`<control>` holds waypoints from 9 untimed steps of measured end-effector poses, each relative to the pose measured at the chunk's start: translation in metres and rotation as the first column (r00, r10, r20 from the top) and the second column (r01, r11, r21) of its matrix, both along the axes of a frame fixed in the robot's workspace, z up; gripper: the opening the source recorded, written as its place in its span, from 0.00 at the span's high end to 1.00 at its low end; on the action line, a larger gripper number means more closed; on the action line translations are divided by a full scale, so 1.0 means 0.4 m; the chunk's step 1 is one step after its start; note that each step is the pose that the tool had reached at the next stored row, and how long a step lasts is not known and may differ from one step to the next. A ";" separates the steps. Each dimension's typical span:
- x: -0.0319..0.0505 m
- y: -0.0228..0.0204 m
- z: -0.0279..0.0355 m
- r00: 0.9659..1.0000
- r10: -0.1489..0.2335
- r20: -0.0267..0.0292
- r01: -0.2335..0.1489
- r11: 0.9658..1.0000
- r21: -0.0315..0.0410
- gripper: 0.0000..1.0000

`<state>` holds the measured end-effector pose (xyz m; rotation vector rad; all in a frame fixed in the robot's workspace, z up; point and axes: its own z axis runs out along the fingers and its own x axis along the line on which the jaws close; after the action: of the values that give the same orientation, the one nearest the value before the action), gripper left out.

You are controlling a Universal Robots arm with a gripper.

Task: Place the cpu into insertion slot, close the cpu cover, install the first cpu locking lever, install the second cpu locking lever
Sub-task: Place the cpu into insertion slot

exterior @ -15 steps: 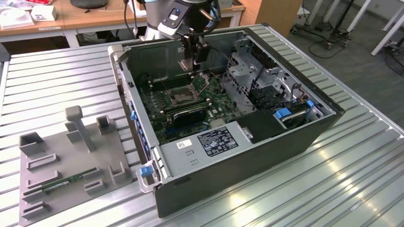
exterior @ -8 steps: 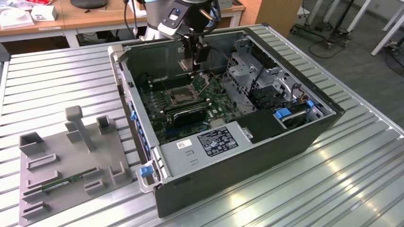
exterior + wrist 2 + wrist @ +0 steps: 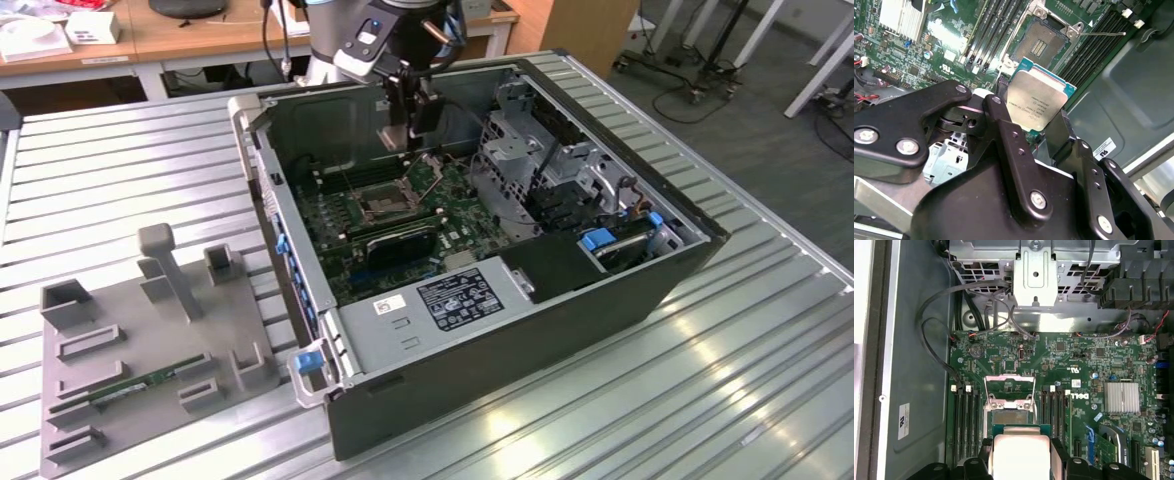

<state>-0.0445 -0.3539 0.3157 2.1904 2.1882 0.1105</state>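
Observation:
The cpu (image 3: 1036, 102) is a pale silver square chip on a teal-edged board, pinched between my black fingers (image 3: 999, 112). My gripper (image 3: 1021, 465) is shut on the cpu (image 3: 1021, 455) and hangs inside the open computer case. In the exterior view the gripper (image 3: 400, 135) hovers above the green motherboard, a little behind the insertion slot (image 3: 387, 205). The insertion slot (image 3: 1010, 417) lies open and dark with a silver rim, just beyond the chip's edge. The cpu cover (image 3: 1009, 386) is swung up off the socket. In the second wrist view the insertion slot (image 3: 1041, 45) shows its contact field.
Long black memory slots (image 3: 965, 420) flank the socket on both sides. A finned heat sink (image 3: 1122, 397) and loose cables (image 3: 934, 325) lie nearby, under a metal drive cage (image 3: 534, 170). On the exterior view's left, a grey fixture tray (image 3: 134, 330) holds a green memory stick (image 3: 140, 385).

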 end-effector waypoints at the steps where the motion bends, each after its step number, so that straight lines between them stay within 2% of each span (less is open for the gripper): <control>1: 0.000 0.000 -0.004 1.000 0.000 0.000 0.000 1.000 0.000 0.46; 9: -0.003 0.000 -0.040 1.000 0.000 0.000 0.000 1.000 0.000 0.46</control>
<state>-0.0458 -0.3539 0.2996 2.1904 2.1881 0.1098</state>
